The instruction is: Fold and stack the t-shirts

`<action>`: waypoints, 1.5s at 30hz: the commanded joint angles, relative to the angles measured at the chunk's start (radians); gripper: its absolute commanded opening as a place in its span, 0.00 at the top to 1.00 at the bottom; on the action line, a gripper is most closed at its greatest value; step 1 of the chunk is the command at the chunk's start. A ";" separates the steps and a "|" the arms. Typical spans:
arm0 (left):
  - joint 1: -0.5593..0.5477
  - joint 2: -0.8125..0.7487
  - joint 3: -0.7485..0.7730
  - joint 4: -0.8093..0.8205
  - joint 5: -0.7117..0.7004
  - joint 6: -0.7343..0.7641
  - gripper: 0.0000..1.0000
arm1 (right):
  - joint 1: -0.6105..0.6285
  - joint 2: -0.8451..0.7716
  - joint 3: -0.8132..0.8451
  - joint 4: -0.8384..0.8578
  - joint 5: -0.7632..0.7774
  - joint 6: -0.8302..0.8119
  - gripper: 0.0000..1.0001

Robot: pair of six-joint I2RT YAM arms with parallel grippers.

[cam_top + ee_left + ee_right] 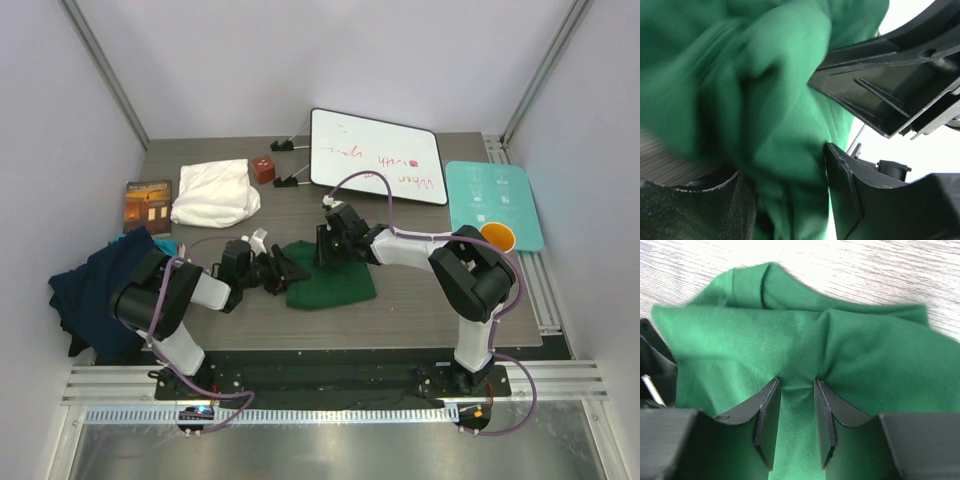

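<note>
— What has the right gripper (797,381) got?

— The dark green t-shirt (840,350). Its fingers (767,410) stand only partway apart, with a ridge of the cloth pinched up between them. The creases all run in towards the tips, so it is clamped on the shirt. From above, it grips at the shirt's far side.

— And the left gripper (278,270)?

— It is at the left edge of the same shirt, low over the table (430,310). On its own camera the jaws stand wide, and a thick bunch of green cloth passes between them and hangs down past the lower one. That view is smeared, so I cannot tell whether it is squeezing the cloth or the cloth merely lies in the gap.

— Where does the shirt itself lie?

— In a folded, roughly rectangular packet mid-table, between the two grippers and just ahead of the arm bases.

— The other shirts?

— The navy t-shirt (95,285) is a crumpled pile at the table's left edge, partly hidden by the left arm. The white t-shirt (213,192) sits in a loose bundle farther back on the left, just beside a brown book (147,205). A whiteboard (378,155) and a teal board (492,200) lie at the back right, well apart from both grippers.
</note>
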 commanded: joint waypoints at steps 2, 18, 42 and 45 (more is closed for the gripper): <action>-0.109 0.103 0.037 -0.020 -0.093 0.002 0.48 | 0.013 0.075 -0.042 -0.112 0.030 0.002 0.61; -0.139 -0.018 -0.003 -0.077 -0.204 0.019 1.00 | 0.014 -0.028 -0.117 -0.111 0.043 0.029 0.62; 0.049 -0.673 0.317 -1.202 -0.662 0.286 1.00 | -0.162 -0.649 -0.203 -0.336 0.215 0.028 0.58; 0.051 -0.699 0.379 -1.307 -0.737 0.246 1.00 | -0.165 -0.637 -0.203 -0.336 0.200 0.028 0.58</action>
